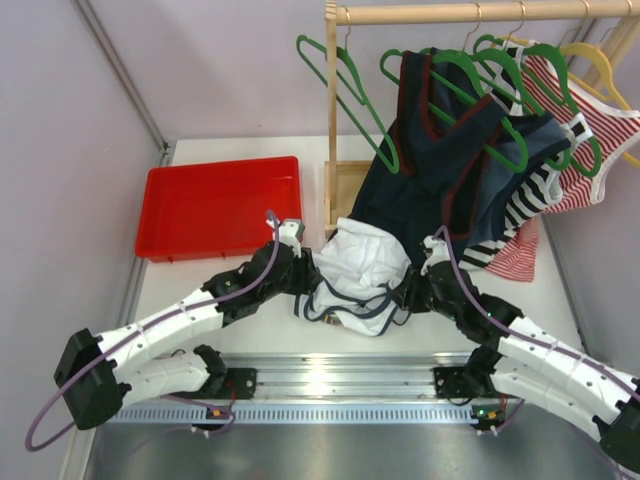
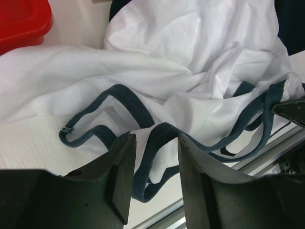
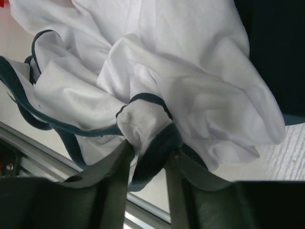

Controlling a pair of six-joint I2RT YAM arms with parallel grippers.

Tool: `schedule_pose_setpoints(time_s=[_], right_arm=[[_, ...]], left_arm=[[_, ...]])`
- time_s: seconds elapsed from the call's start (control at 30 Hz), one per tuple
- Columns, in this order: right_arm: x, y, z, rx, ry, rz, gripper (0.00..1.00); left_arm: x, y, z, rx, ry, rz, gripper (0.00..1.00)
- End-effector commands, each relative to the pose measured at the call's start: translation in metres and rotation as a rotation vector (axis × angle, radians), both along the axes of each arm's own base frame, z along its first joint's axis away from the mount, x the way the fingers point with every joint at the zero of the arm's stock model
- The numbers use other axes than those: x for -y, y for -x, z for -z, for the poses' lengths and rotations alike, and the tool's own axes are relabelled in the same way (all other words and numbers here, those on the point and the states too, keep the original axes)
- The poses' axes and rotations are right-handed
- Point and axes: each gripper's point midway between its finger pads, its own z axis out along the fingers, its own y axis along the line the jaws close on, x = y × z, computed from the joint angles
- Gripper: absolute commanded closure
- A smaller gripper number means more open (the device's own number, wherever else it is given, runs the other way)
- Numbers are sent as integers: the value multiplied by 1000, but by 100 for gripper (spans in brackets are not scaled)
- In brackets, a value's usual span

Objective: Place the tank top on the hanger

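Left gripper (image 2: 156, 138) gapes astride trim of the tank top (image 2: 190, 62), right gripper (image 3: 148, 150) straddles it; overhead hides both

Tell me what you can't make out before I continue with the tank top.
- Tank top chest graphic: no view shows it; crumpled folds hide it.
- Right pincer grip: right wrist view, bunched trim fills the gap; clamped or loose unclear.
- Left pincer: top view, too small to see its opening.
- Yellow hanger: top view, cut off by right edge.
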Motion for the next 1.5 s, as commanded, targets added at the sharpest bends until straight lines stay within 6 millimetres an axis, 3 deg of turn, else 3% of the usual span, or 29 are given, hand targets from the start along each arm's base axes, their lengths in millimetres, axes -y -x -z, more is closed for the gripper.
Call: schedule_pose_setpoints(time_s=[0.0,0.3,0.33,0.5,0.6,0.7,0.73,0.8,0.83,0.9,0.93,1.13,1.27,1.3,1.47], right_arm=[[-8,-8,-24,34,-46,-2,60],[-2,-3,-44,39,-35,-10,32],[-1,-3,-54,58,-41,-14,30],[15,7,-62,48,22,-11,24],[15,13,-82,87,-4,-48,28],[12,18,-124,180,-41,-119,27],[11,16,-150,234,-42,-142,26],[11,12,-178,286,-33,-154,26],[9,6,-208,338,-22,-165,26],[6,-3,-239,403,-13,-166,26],[2,-14,-265,452,-1,-164,26],[-11,-64,-348,629,121,-140,26],[-23,-100,-377,692,184,-139,26],[-24,-106,-394,735,178,-130,26],[-45,-158,-397,759,211,-169,25]], left_arm=[[0,-9,-30,77,12,-7,54],[-10,-15,-51,131,-10,-42,53],[-12,-15,-52,131,-20,-41,53],[-14,-19,-67,162,-24,-53,53],[-16,-20,-75,176,-26,-60,53],[-17,-21,-82,184,-27,-62,53],[-17,-20,-84,186,-27,-59,53],[-16,-21,-90,193,-20,-59,53],[-15,-22,-92,196,-17,-58,53],[-14,-22,-95,198,-14,-55,53],[-13,-22,-95,196,-15,-50,53],[-12,-20,-105,201,-3,-38,53],[-12,-21,-109,210,-3,-37,53],[-13,-20,-109,210,-5,-36,53],[-13,-20,-108,212,-10,-31,53]])
